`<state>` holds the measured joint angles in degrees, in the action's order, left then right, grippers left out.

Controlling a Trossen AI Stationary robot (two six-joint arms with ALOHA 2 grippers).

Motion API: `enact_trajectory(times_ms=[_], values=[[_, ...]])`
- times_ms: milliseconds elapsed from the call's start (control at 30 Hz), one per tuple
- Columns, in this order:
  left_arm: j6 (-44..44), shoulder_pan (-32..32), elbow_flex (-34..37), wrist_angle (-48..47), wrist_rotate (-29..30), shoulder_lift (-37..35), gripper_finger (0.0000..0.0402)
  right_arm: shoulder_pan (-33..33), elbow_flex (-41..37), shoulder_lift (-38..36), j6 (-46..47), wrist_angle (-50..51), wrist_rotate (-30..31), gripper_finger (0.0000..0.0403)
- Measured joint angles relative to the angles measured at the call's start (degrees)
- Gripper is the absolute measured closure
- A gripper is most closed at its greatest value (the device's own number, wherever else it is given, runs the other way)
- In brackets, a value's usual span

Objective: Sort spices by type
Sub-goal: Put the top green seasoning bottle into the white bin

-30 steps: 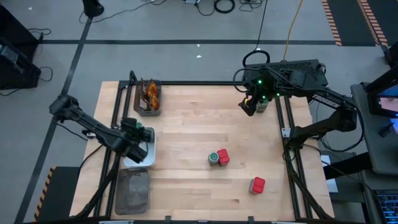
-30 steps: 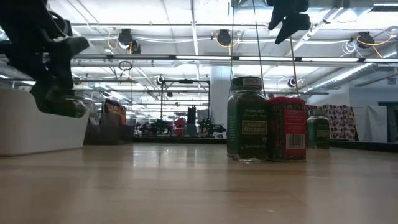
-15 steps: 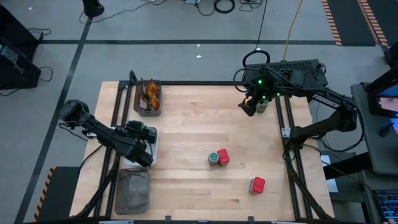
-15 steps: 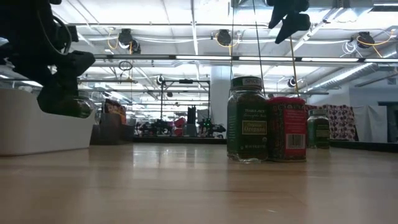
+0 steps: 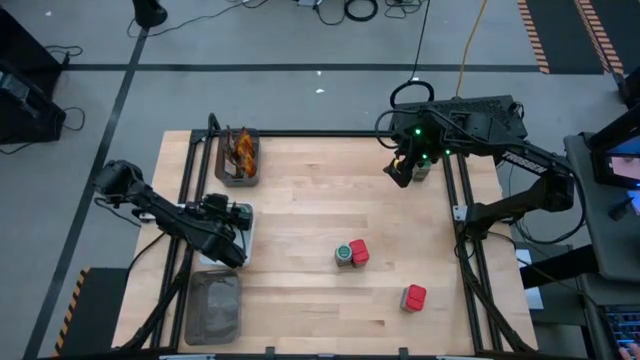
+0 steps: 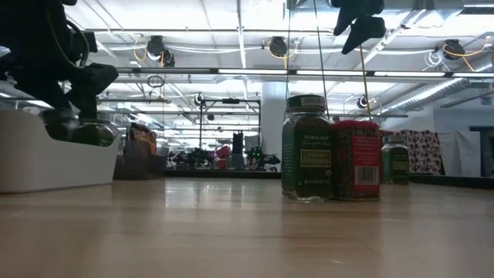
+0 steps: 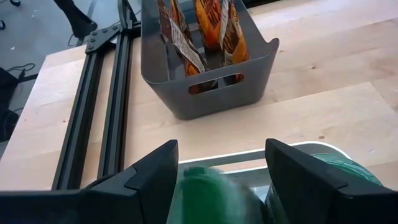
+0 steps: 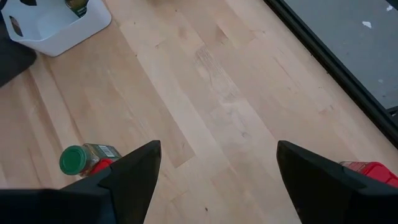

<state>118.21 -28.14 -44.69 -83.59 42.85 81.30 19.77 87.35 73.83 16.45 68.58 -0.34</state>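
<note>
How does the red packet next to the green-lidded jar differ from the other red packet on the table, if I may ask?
The red packet beside the jar touches the green-lidded jar mid-table; the lone red packet stands apart, nearer the right arm's side. Both are red, boxy and still outside the trays.

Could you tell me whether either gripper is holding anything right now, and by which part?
The left gripper, over the white tray, has a green-lidded jar between its fingers near the lid; whether it grips it cannot be told. The right gripper is open and empty.

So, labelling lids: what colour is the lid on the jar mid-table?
Green lid; clearest in the high view.
</note>
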Motion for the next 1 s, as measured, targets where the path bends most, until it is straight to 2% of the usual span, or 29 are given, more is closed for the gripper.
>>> enact_trajectory(times_ms=[200, 400, 633, 733, 800, 867, 933, 1000], values=[[-0.19, 0.00, -1.82, -1.92, -0.19, 0.09, 0.0155, 0.00, 0.00, -0.01, 0.00, -0.02, 0.00, 0.0099], [-0.83, -0.03, -5.99, -5.75, 2.87, -0.33, 0.0155, 0.00, 0.00, -0.01, -0.09, -0.26, 0.00, 0.0099], [-7.28, 0.00, -11.13, -6.16, 8.99, -6.26, 0.0155, 0.13, 0.00, 0.01, 0.82, 0.76, 0.81, 0.0099], [-10.47, 0.18, -12.88, -5.50, 12.59, -10.32, 0.0155, 0.91, 0.01, 0.47, 1.43, 4.22, 4.13, 0.0099], [-14.70, 1.02, -13.80, -2.24, 14.28, -13.67, 0.0155, 2.22, 0.00, 1.27, 2.16, 7.74, 5.39, 0.0099], [-22.46, 2.27, -14.10, 4.48, 14.69, -17.14, 0.0155, 3.78, 0.00, 2.12, 2.39, 10.68, 6.43, 0.0099], [-34.34, 4.09, -14.06, 14.75, 13.84, -19.95, 0.0155, 5.34, 0.00, 3.35, 2.86, 13.36, 7.03, 0.0099], [-47.73, 6.69, -14.05, 25.36, 9.98, -21.86, 0.0155, 7.22, 0.00, 4.85, 2.88, 15.42, 8.49, 0.0099]])
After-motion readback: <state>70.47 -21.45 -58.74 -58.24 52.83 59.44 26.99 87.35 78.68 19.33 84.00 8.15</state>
